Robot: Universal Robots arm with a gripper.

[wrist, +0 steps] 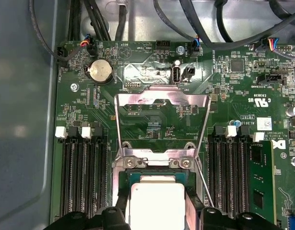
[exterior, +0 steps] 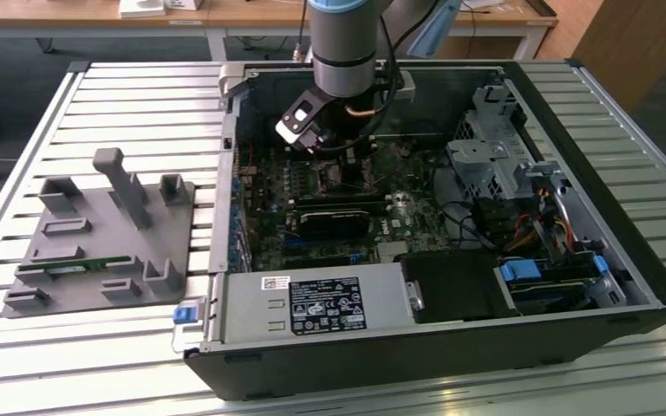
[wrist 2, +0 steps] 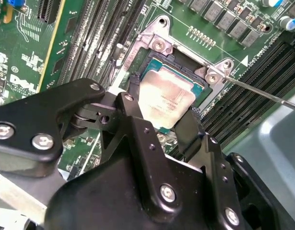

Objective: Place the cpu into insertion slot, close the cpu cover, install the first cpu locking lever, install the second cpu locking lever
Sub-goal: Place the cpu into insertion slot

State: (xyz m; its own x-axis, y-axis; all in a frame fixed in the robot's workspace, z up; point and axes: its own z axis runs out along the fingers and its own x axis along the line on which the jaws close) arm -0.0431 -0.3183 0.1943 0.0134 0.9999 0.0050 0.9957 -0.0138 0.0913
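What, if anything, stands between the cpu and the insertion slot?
Nothing visible does. The cpu, held by the gripper, is right at the insertion slot. The cpu cover stands open, clear of the socket, and a thin lever rod sticks out to one side.

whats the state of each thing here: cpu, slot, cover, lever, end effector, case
cpu: lying flat in the insertion slot, held at two opposite sides
insertion slot: filled by the cpu
cpu cover: open, swung up off the slot
locking lever: unlatched, rod sticking out free
end effector: shut on the cpu, low inside the case
computer case: lying on its side, panel off, board exposed
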